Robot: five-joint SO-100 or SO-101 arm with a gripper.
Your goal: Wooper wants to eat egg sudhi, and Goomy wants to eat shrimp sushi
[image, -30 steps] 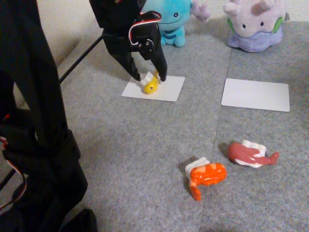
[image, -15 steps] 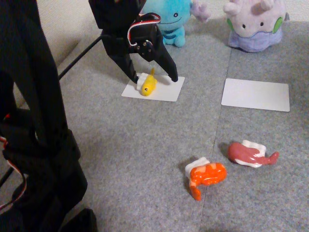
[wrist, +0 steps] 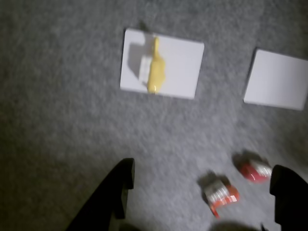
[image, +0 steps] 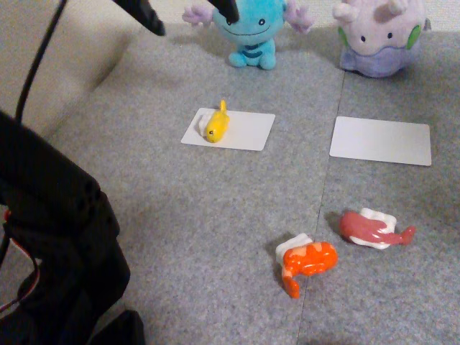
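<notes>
On the left white card (image: 237, 130), below Wooper (image: 250, 29), your egg sudhi (image: 215, 123) lies on its side. Claw (wrist: 199, 185) spread wide, holding nothing. Shrimp sushi (image: 307, 260) on grey carpet (image: 180, 215), well apart from Goomy (image: 379, 36).

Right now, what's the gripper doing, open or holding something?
Gripper: open and empty, fingers spread wide above the carpet; the egg sushi lies released on the white card.
</notes>
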